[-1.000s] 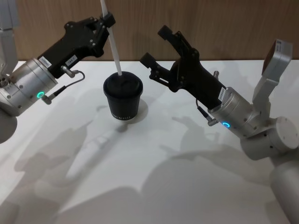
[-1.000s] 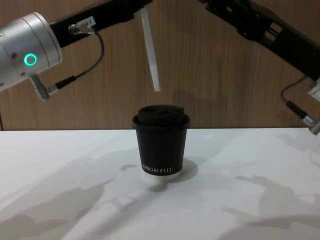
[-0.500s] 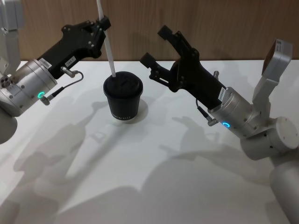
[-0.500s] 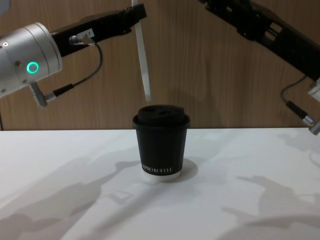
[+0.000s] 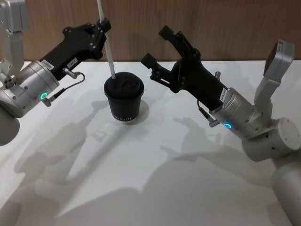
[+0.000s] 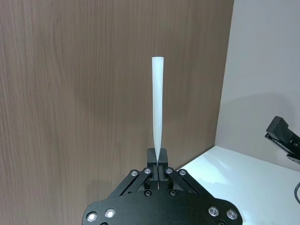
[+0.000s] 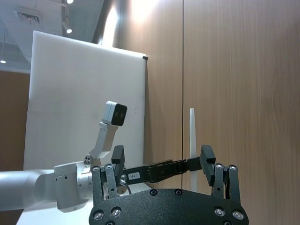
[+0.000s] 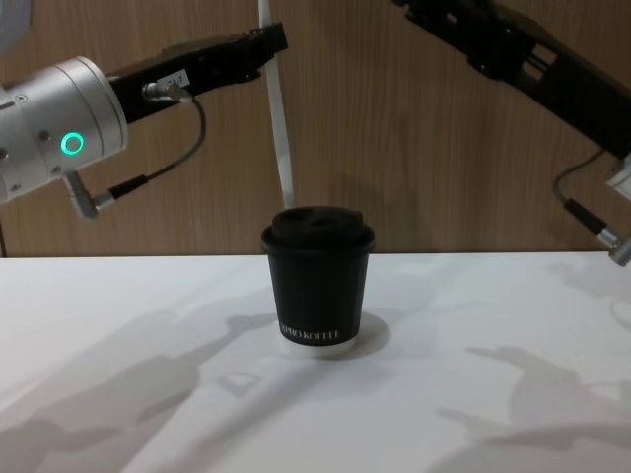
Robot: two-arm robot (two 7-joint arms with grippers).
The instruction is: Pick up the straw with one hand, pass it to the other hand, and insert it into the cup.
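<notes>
The black cup [image 5: 123,97] with its black lid stands upright on the white table [image 5: 155,179], also seen as the cup [image 8: 317,281] from the side. My left gripper [image 5: 104,26] is shut on the thin white straw [image 5: 107,47] above the cup's left side. The straw [image 8: 277,108] hangs almost upright, and its lower tip is at the left part of the lid; whether it touches I cannot tell. In the left wrist view the fingers [image 6: 154,160] pinch the straw [image 6: 158,108]. My right gripper [image 5: 156,45] stands open and holds nothing, up and to the right of the cup.
A brown wooden wall [image 5: 211,23] runs behind the table. My right arm [image 8: 523,59] crosses high above the table at the right. The right wrist view shows the open right gripper [image 7: 161,161] with the left gripper [image 7: 159,169] and the straw [image 7: 192,136] beyond it.
My left gripper has come down and slightly leftward with the straw, bringing its lower tip from well above the cup to the lid. The right arm has not moved.
</notes>
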